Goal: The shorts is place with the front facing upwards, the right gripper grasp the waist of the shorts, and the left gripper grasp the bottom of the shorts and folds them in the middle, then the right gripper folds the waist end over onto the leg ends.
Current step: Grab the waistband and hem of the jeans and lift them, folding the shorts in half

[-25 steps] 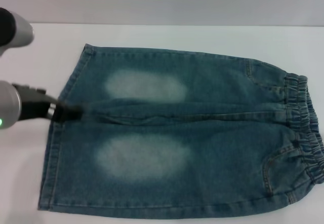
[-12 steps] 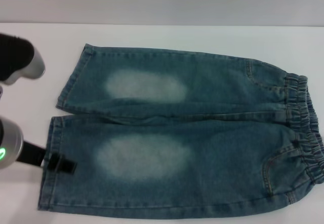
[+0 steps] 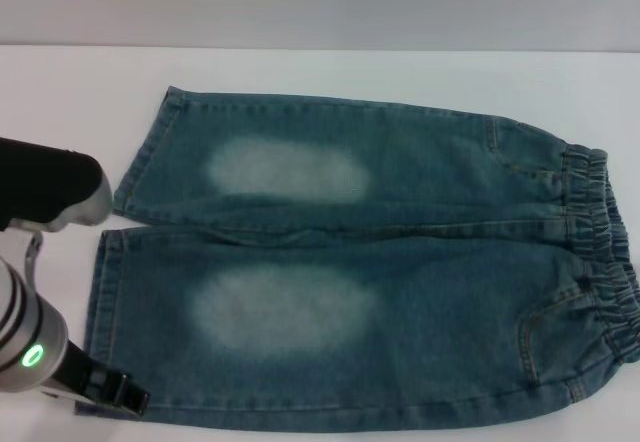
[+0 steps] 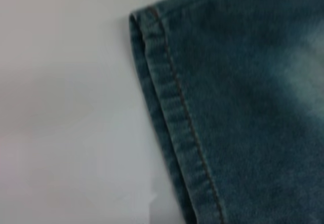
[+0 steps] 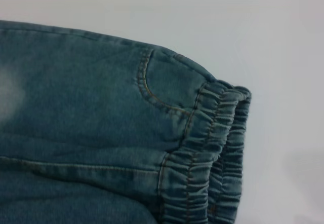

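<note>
Denim shorts (image 3: 370,262) lie flat, front up, on white table (image 3: 300,72); waist (image 3: 600,262) toward robot's right. Left gripper (image 3: 118,392) at near hem corner of bottom of the shorts (image 3: 100,302); finger spacing cannot be told. Right gripper unseen.

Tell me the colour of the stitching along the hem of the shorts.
Orange-brown stitching on the blue-green shorts; clearest in the left wrist view.
</note>
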